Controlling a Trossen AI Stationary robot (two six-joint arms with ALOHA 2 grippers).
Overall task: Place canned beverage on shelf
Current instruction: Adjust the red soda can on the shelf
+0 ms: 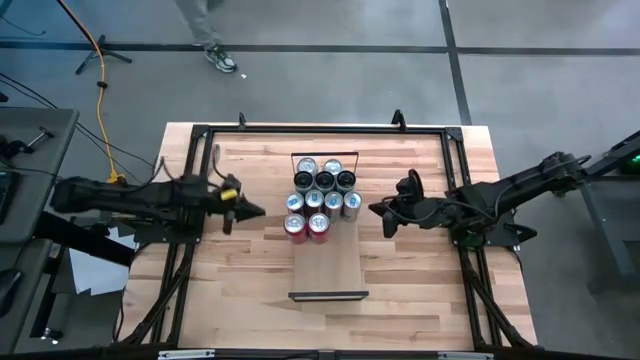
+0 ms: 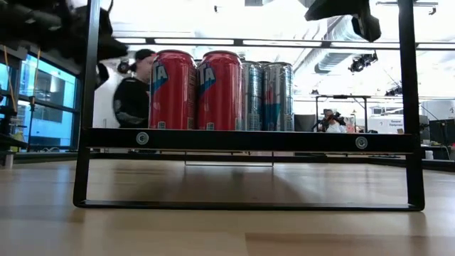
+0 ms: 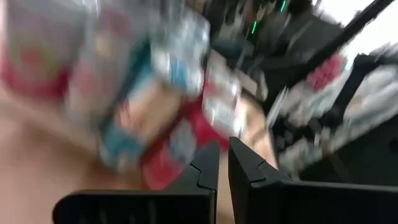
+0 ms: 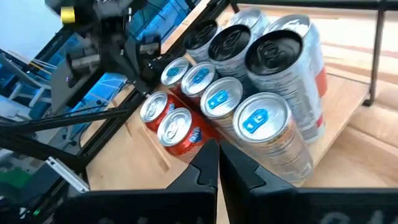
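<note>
Several cans (image 1: pixel 322 196) stand upright in a tight cluster on the far half of the pale wooden shelf (image 1: pixel 328 265). Two red cans (image 1: pixel 306 227) are nearest, with silver and dark-topped cans behind them. In the low view, the red cans (image 2: pixel 195 89) stand behind the shelf's black near rail (image 2: pixel 249 140). My left gripper (image 1: pixel 262 211) is shut and empty, just left of the cluster; it also shows in its wrist view (image 3: pixel 224 165). My right gripper (image 1: pixel 372 208) is shut and empty, just right of the cluster, looking down on the cans (image 4: pixel 217 163).
A black frame (image 1: pixel 200 135) runs around the butcher-block tabletop. The shelf's near half is bare up to its near rail (image 1: pixel 328 296). A person (image 2: pixel 135 92) stands in the room beyond the table. Cables and papers lie on the floor to the left (image 1: pixel 95 265).
</note>
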